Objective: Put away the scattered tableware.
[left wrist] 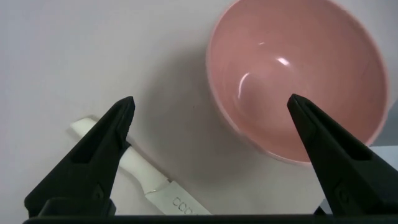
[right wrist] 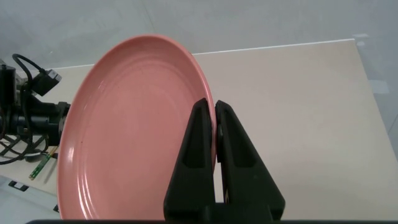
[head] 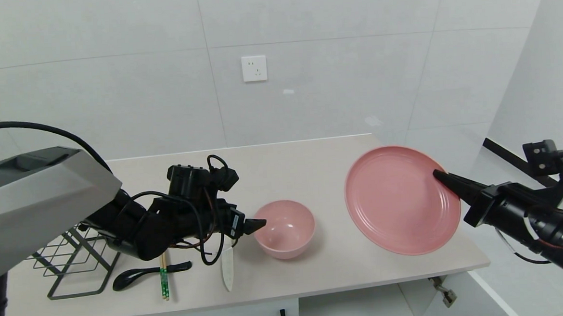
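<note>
Over counter (head: 311,166) right end: right gripper (right wrist: 214,107) pinching plate (right wrist: 130,124) rim, plate held tilted. Left gripper (left wrist: 210,99) spread, straddling bowl (left wrist: 298,68) rim mid-counter. Risk: thin edge grip, so plate may swing, slip, drop.

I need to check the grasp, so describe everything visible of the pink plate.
The pink plate is round, smooth, plastic-looking, with concentric ridges at its rim and nothing on it. It is tilted over the right end of the counter, its rim pinched in the shut right gripper. Whether its lower edge touches the counter is unclear.
</note>
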